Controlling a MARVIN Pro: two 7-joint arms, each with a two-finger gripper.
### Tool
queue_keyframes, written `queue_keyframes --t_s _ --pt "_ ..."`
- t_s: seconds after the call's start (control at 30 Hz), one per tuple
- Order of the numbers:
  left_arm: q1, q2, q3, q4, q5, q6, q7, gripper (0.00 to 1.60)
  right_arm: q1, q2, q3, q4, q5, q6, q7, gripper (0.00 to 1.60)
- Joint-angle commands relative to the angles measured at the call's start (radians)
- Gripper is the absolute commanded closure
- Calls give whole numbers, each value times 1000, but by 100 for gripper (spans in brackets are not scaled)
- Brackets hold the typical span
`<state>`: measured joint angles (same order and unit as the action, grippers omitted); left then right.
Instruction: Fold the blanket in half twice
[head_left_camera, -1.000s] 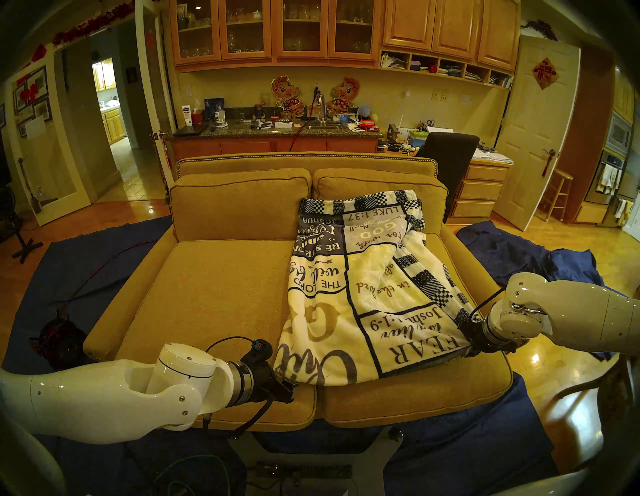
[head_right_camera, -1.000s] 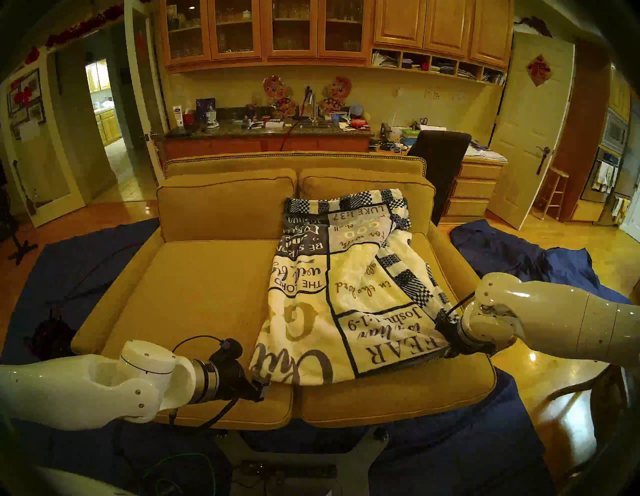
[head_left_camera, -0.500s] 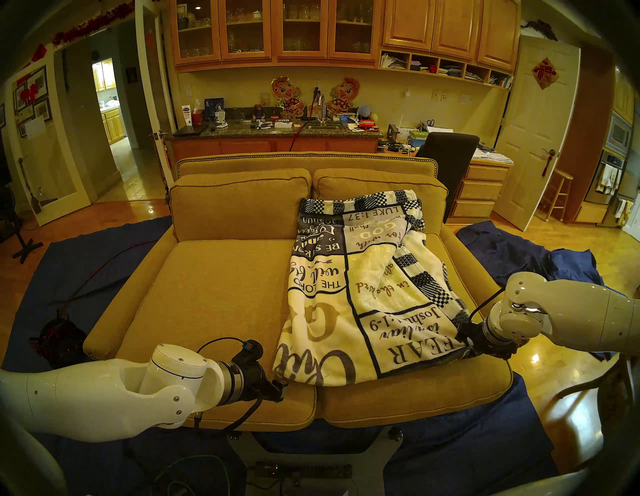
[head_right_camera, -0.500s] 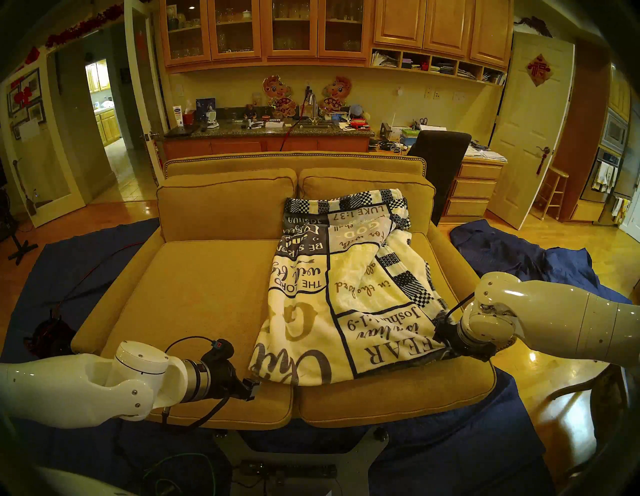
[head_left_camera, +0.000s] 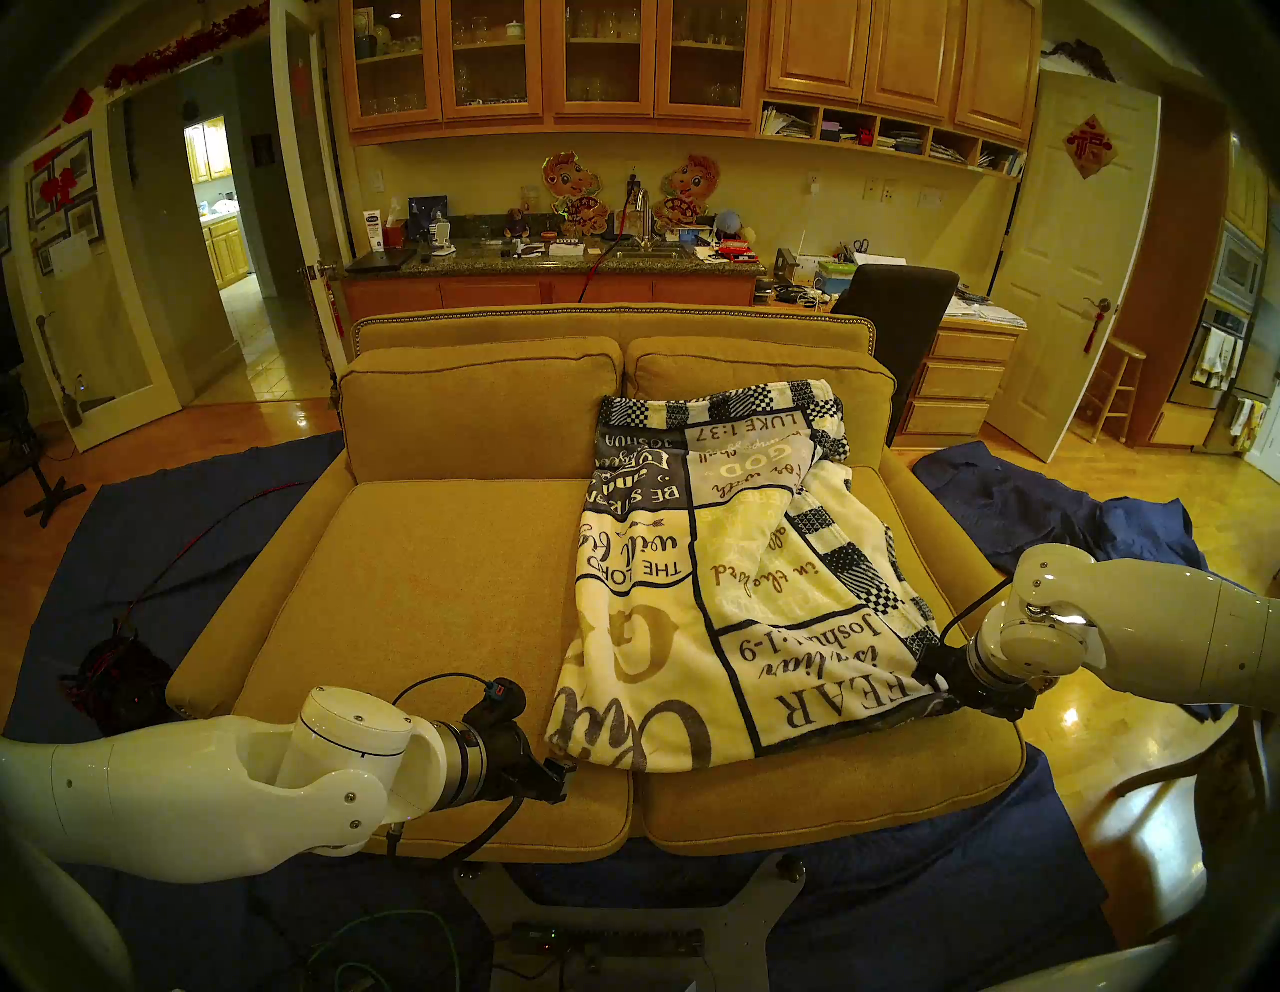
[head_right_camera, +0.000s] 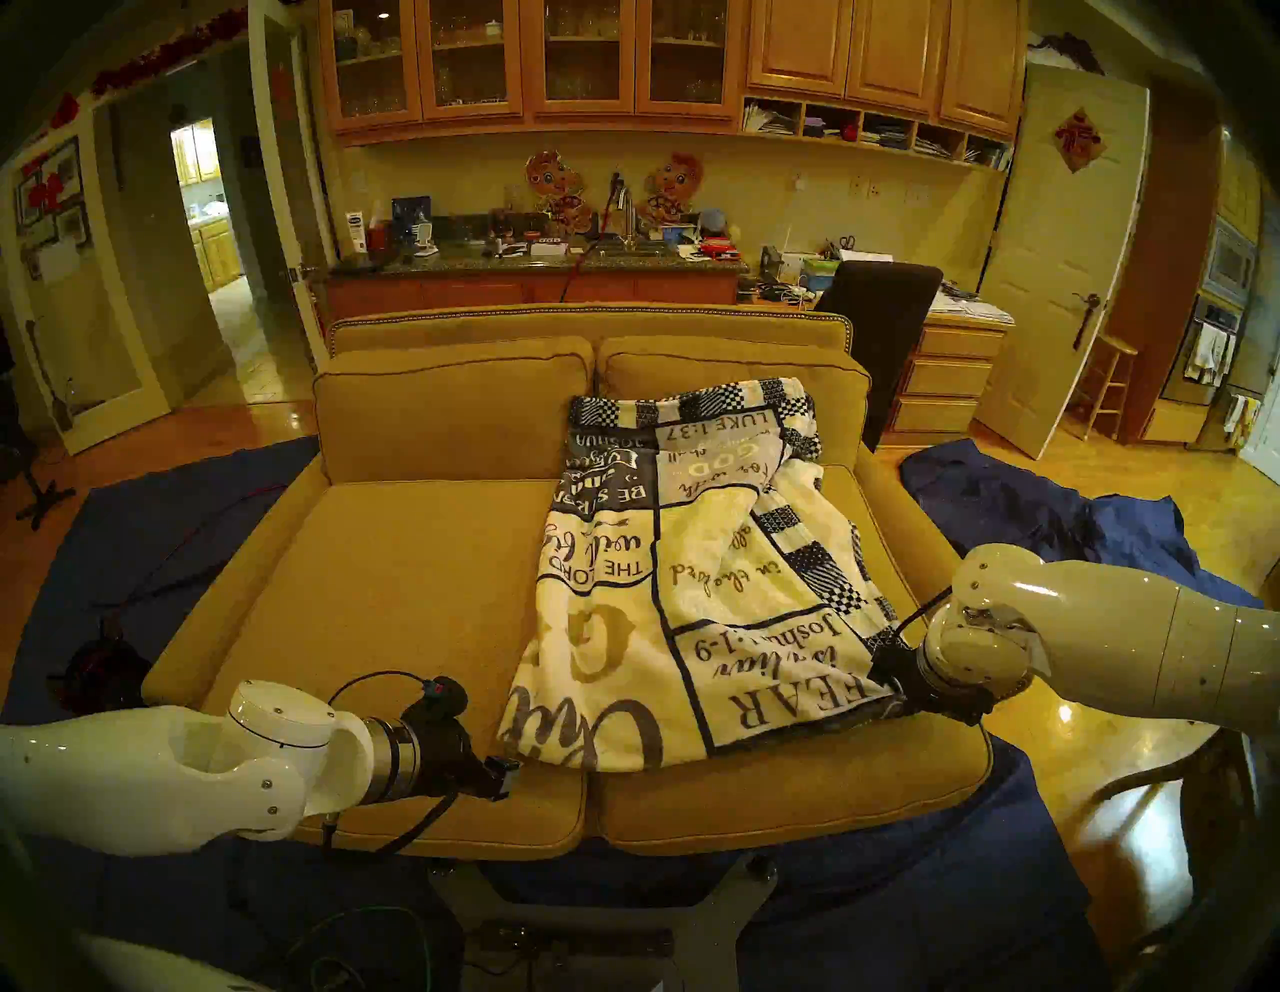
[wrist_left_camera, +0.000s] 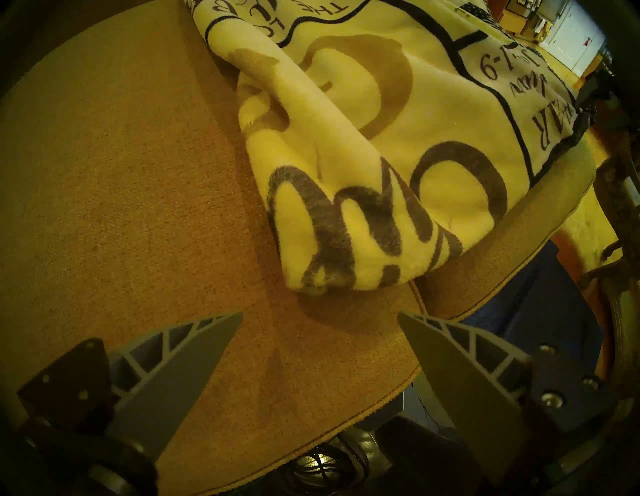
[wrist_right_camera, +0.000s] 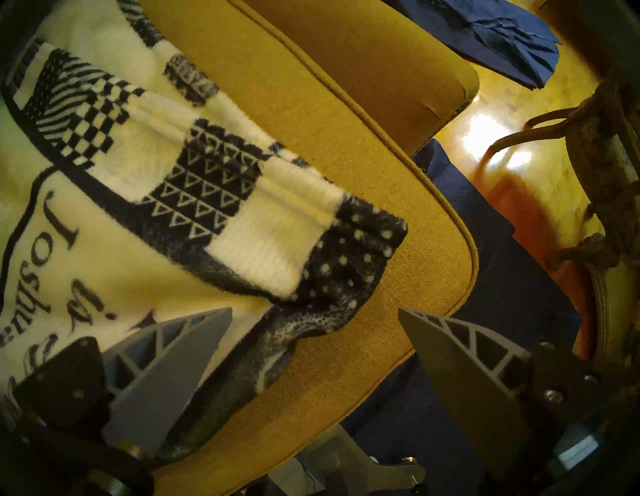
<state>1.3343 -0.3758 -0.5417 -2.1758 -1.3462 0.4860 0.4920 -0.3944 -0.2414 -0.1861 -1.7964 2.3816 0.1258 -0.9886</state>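
Head stereo left shows the blanket (head_left_camera: 720, 589) lying on the right-hand seat of the sofa (head_left_camera: 429, 596), its long axis running from the backrest toward the front edge, with the navy checkered border along its right side. The left pincer (head_left_camera: 558, 781) sits just beside the blanket's near left corner, apart from it. The right pincer (head_left_camera: 959, 700) is at the near right corner, by the border.

Head stereo right gives the same layout: blanket (head_right_camera: 686, 589) between the two arms, left pincer (head_right_camera: 504, 779) just short of the fold, right pincer (head_right_camera: 907, 703) at the bordered corner.

Left wrist view: the left pincer (wrist_left_camera: 320, 317) has its jaws spread wide with nothing between them. The rounded fold corner of the blanket (wrist_left_camera: 363, 214) lies straight ahead of the gap, on the cushion near the sofa's front edge.

Right wrist view: the right pincer (wrist_right_camera: 315, 313) also stands with jaws wide apart and grips nothing. The dotted navy corner of the blanket (wrist_right_camera: 349, 266) lies on the cushion just ahead of the gap, and the left-hand finger (wrist_right_camera: 166, 367) is over the cloth.

Judged from this, each arm is nearest its own front corner; a further fold along the long axis would take both near corners toward the backrest.
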Motion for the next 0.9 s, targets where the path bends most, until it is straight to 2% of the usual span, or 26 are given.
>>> queue_keyframes --t_s 0.0,0.2,0.3,0.5,0.67,0.87 --pt "-7 -3 -7 -5 -3 -2 1 0 9 4 9 3 -1 -1 12 0" --pt "4 -8 -16 -6 -29 -28 44 0 10 3 7 -2 -5 -5 18 0" --pt "17 8 -24 -17 -25 -81 59 0 10 2 7 -3 -8 -7 20 0" --pt "30 30 -22 3 5 -151 -11 0 12 -1 8 -9 -10 -14 21 0" --pt "25 1 -18 54 25 -159 -52 0 14 -1 9 -14 -10 -18 20 0" --pt "33 -22 -11 118 67 -205 -114 0 15 -1 9 -16 -9 -21 18 0"
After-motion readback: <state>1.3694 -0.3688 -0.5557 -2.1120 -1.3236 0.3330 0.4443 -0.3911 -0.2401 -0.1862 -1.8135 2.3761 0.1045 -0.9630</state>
